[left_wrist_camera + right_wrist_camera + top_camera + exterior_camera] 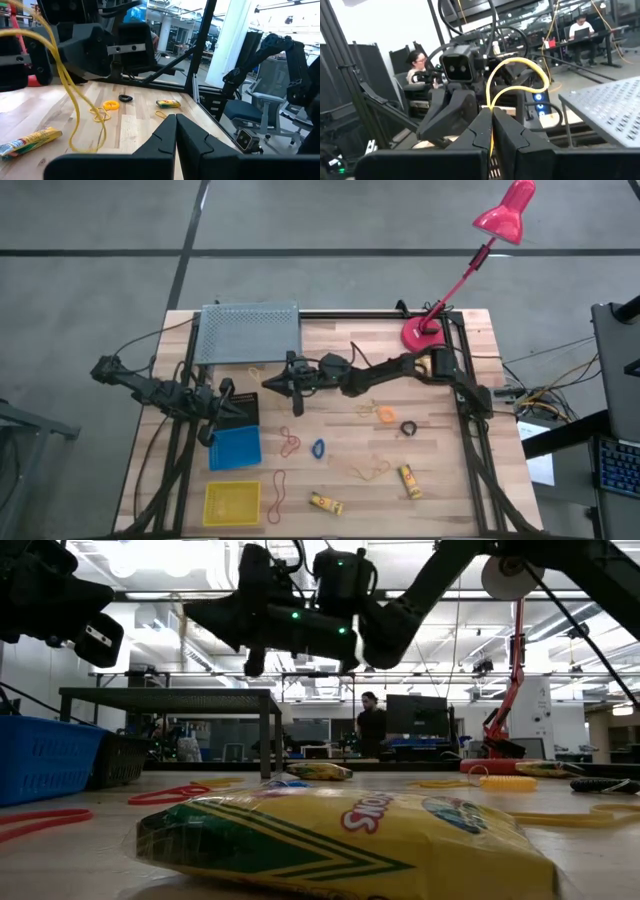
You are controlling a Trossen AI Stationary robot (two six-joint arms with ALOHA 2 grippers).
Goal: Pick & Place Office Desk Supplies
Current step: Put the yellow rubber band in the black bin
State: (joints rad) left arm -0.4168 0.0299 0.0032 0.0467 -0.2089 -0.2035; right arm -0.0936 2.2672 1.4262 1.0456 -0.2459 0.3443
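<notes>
My right gripper (276, 383) reaches across the table's middle toward the left, above the wood, shut on a yellow rubber band (520, 75). My left gripper (176, 122) waits shut and empty at the table's left, by the black bin (238, 410). On the table lie red bands (290, 443), a blue ring (318, 448), a black ring (408, 427), an orange-yellow ring (386, 415), a yellow band (370, 470) and two short yellow tubes (326, 503) (409, 480). A yellow strand (65, 85) hangs below my right gripper in the left wrist view. My right gripper pinches the yellow rubber band between its two shut fingers, at a spot on the loop (492, 106) right at the fingertips. The fingers lie about level and point toward the table's left. The band's free loop (535, 70) arches out beyond them, clear of the table.
A blue bin (235, 448) and a yellow bin (232, 502) stand near the front left, below the black one. A grey perforated tray (250, 332) sits at the back left, and a pink desk lamp (425, 335) at the back right. People sit beyond the table.
</notes>
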